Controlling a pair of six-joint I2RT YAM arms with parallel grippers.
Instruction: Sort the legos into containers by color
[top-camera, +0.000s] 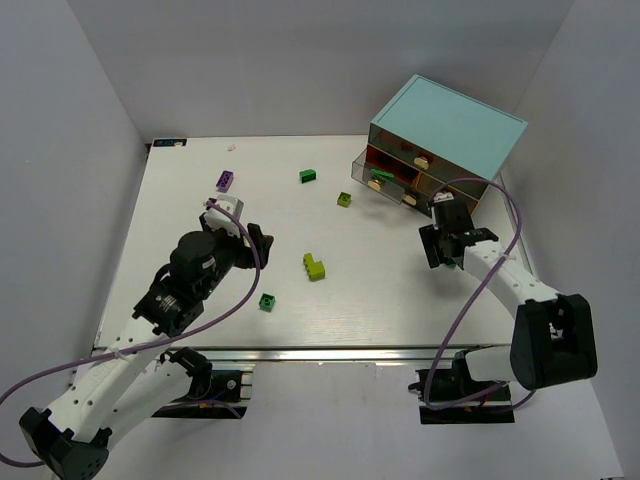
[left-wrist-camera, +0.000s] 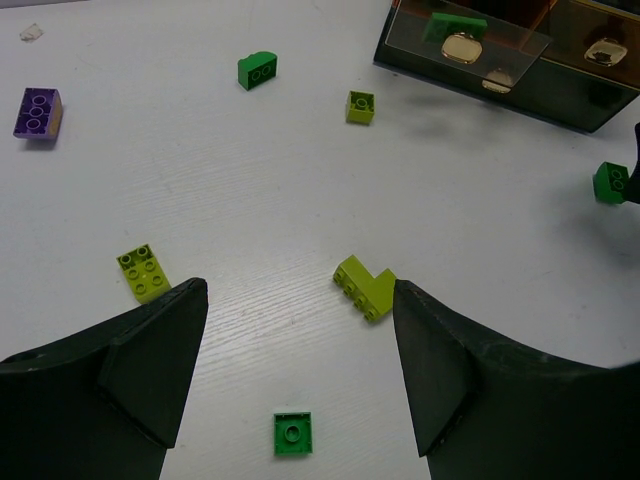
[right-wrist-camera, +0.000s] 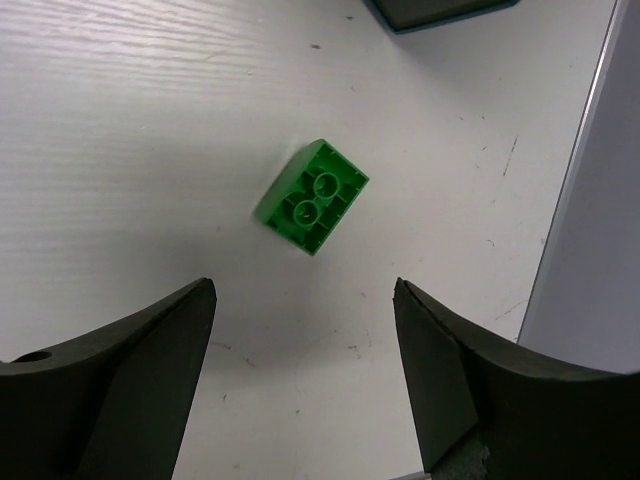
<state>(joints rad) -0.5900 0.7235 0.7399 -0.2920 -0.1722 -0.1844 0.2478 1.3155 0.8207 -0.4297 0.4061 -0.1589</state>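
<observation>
My gripper (left-wrist-camera: 300, 288) stands wide open. A flat green lego (left-wrist-camera: 292, 434) lies between my fingers (left-wrist-camera: 120, 380). A lime L-shaped lego (left-wrist-camera: 365, 287) sits just inside one fingertip, and a lime rectangular lego (left-wrist-camera: 143, 272) sits just beyond the other. Far ahead, a pulled-out drawer (left-wrist-camera: 470, 45) holds a green brick (left-wrist-camera: 455, 25).

Your legos (top-camera: 315, 266) lie scattered on the bench (top-camera: 380, 300): green, lime, one purple brick (top-camera: 226, 181). One smoky drawer (left-wrist-camera: 410, 40) stands open, green brick (left-wrist-camera: 455, 25) inside.

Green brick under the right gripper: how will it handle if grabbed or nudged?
Green brick: looks like rigid plastic, so probably stiff. Hollow underside shows, so likely light; a nudge would probably slide it. Flat sides, so unlikely to roll.
</observation>
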